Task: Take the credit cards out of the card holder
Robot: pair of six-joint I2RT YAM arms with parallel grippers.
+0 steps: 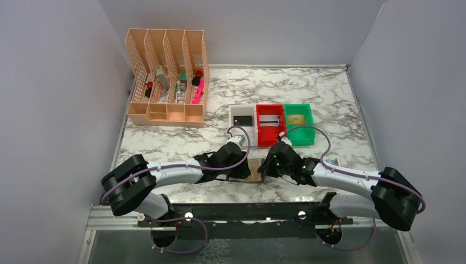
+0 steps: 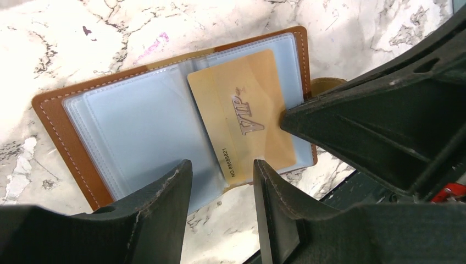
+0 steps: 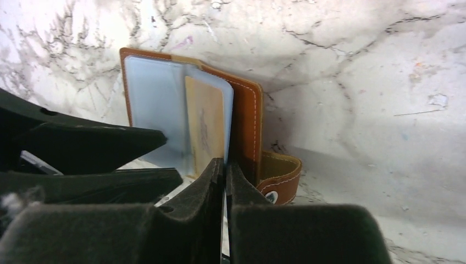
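The brown card holder lies open on the marble between both grippers. A gold credit card sits askew in its right pale pocket. My right gripper is shut on the edge of that pocket leaf, which stands lifted; whether the card itself is pinched I cannot tell. The snap tab curls beside its fingers. My left gripper hangs open over the holder's near edge, gripping nothing. A black card, a silvery card and a gold card lie in bins.
A white bin, a red bin and a green bin stand in a row behind the holder. A peach desk organizer with pens stands at the back left. The table's near edge is just in front of the grippers.
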